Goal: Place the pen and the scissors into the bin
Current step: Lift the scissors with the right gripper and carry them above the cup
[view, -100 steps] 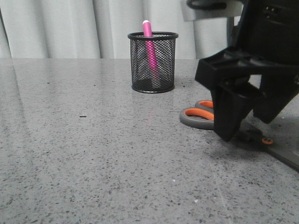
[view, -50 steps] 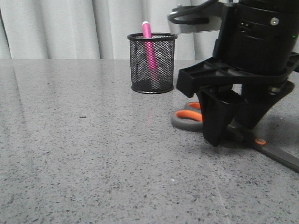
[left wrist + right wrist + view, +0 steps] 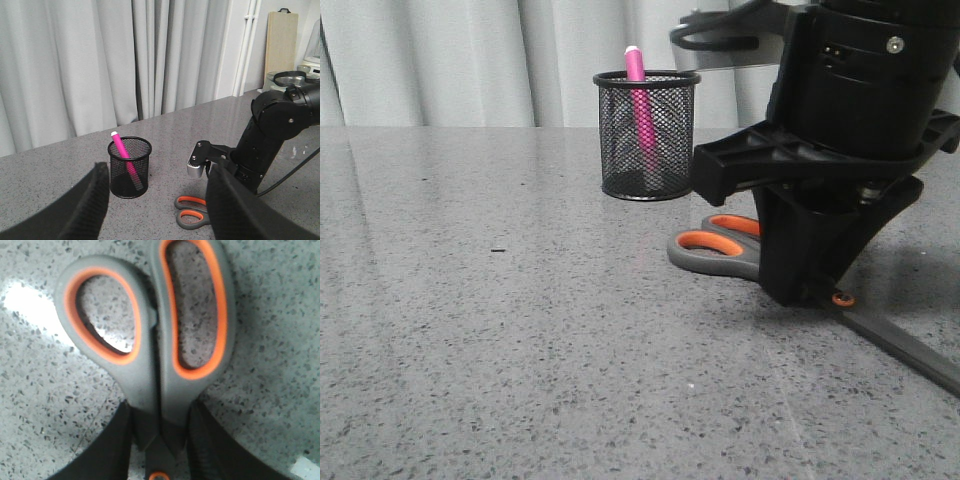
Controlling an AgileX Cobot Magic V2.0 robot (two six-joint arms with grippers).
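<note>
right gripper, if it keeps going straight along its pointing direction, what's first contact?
The right gripper points down at the table, fingers flanking the scissors at the handle neck. Likely first contact is the tabletop beside them, though depth is unclear.

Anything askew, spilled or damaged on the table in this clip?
Nothing stands out. The pen stands slightly tilted inside the upright bin. The scissors lie flat on the table, with the right end effector closed on their handle necks.

no readable text, labels, brands or numbers on anything in view.
</note>
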